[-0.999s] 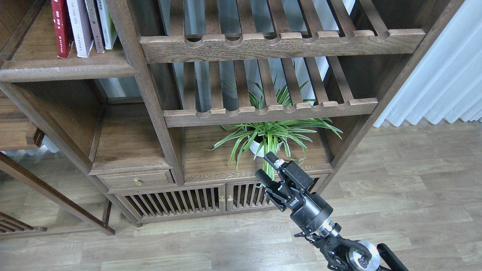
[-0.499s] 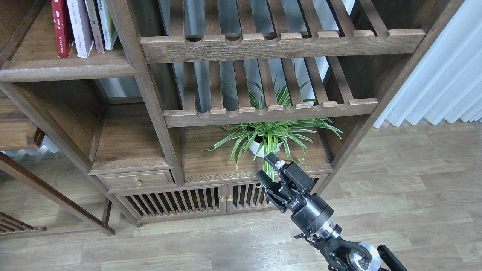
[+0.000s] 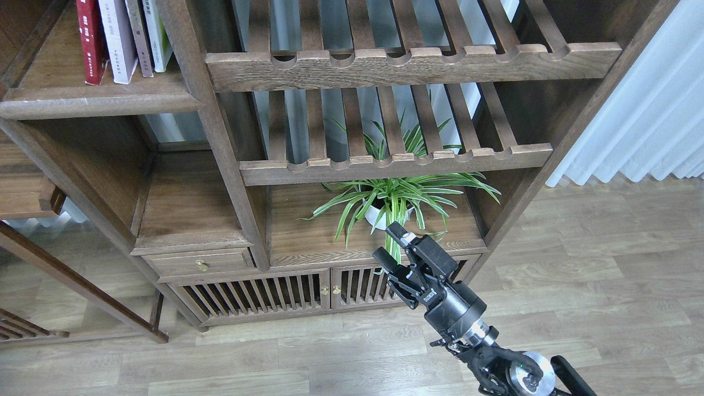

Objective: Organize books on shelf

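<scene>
Upright at the top left stand a red paperback [image 3: 91, 41] and, just right of it, a pale lavender-white paperback [image 3: 118, 38], both on the dark-brown shelf [image 3: 99, 102] with the rounded front edge. My right gripper [image 3: 388, 242] comes up from the bottom right, far below and to the right of the books, in front of the cabinet's lower part. Its two fingers are apart and nothing is between them. My left gripper is out of view.
Two thin books, brownish [image 3: 137, 36] and white-green [image 3: 157, 33], stand right of the paperbacks. Slatted racks [image 3: 412, 60] fill the middle bay. A potted spider plant [image 3: 393, 201] sits just behind my right gripper. Below are slatted cabinet doors [image 3: 286, 294] and a small drawer [image 3: 198, 264].
</scene>
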Available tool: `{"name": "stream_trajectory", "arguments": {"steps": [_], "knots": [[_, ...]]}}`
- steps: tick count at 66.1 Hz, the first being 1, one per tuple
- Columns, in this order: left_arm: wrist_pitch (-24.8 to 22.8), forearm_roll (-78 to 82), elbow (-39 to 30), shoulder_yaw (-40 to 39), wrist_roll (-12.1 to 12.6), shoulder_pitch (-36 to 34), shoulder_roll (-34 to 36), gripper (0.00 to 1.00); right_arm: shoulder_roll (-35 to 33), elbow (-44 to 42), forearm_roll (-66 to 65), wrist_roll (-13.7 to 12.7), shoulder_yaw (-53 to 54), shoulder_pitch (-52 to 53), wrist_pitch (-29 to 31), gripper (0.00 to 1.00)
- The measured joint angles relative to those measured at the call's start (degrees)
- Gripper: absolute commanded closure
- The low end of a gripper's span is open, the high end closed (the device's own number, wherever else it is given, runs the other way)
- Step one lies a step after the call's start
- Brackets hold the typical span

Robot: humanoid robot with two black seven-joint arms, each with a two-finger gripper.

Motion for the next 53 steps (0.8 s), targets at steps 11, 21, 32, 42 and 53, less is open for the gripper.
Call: {"name": "stream_trajectory", "arguments": {"steps": [11,21,32,42,53], "knots": [[0.00,1.75,0.00,1.25,1.87,0.61,0.00,0.98,0.00,-0.12,0.00,0.00,0.00,0.12,0.00,0.13],[0.00,3.57,0.00,1.14,3.51,1.52,0.00,0.98,0.01,-0.13,0.00,0.00,0.00,0.15,0.00,0.12],[0.00,4.73,0.40,-1.28,7.92,4.19,0.17,0.99,0.00,-0.13,0.05,0.00,0.00,0.11,0.12,0.12],[0.01,7.47,1.40,-4.74,12.85,5.78,0.16,1.00,0.01,-0.13,0.08,0.00,0.00,0.11,0.26,0.12],[0.01,13.34,3.27,-9.23,15.32,6.11,0.09,1.00,0.00,-0.13,0.09,0.00,0.00,0.05,0.35,0.12]]}}
